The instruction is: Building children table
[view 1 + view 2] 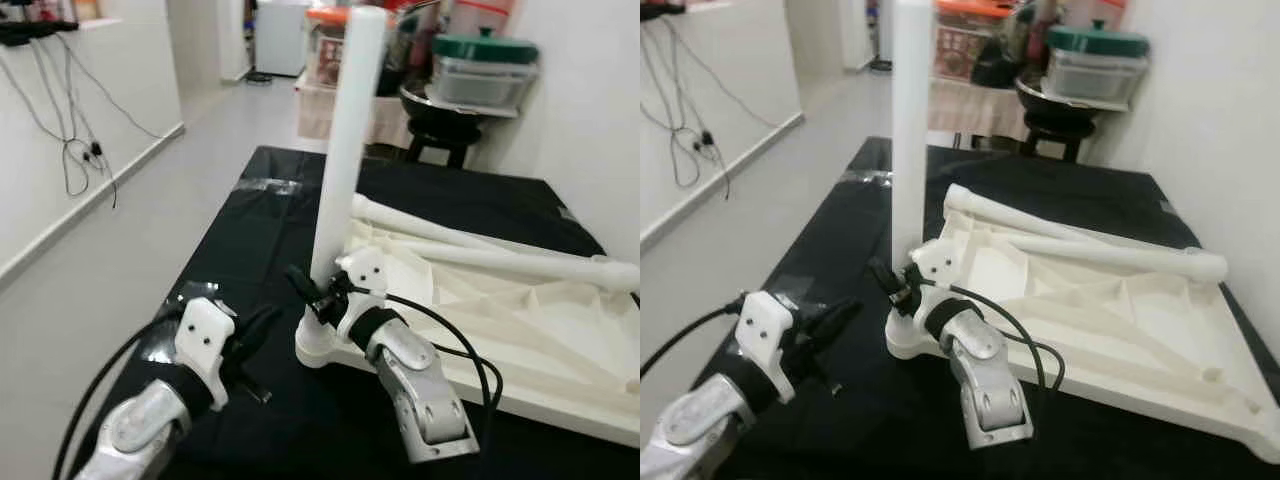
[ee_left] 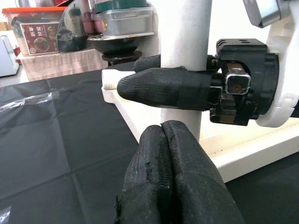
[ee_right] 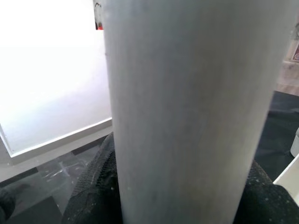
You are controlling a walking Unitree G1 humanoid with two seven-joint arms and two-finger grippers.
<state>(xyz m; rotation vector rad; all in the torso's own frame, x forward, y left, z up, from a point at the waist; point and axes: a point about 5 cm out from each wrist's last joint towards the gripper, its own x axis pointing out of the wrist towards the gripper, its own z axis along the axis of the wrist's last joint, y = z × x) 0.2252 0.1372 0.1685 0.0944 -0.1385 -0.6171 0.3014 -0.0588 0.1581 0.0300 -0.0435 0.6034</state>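
We see the white tabletop (image 1: 520, 340) lying underside-up on the black sheet (image 1: 250, 230), which serves here as our landmark. One leg (image 1: 345, 150) stands upright in the corner socket (image 1: 318, 350) nearest the robot, at the tabletop's left end, and the right gripper (image 1: 322, 290) clasps it low down, its fingers (image 2: 163, 88) wrapped around the shaft just above the socket. The left gripper (image 1: 255, 335) waits just beside that corner, over the sheet, its fingers (image 2: 173, 172) pressed together on nothing. Two further legs (image 1: 500, 255) lie loose across the tabletop's far side (a fourth we cannot find). We judge the assembly barely begun: one leg placed, the others yet to be mounted. Whether the upright leg is fully seated or threaded home cannot be made out, since the gripper covers part of the joint; the tabletop's right end is cut off, and its other sockets are hard to discern.
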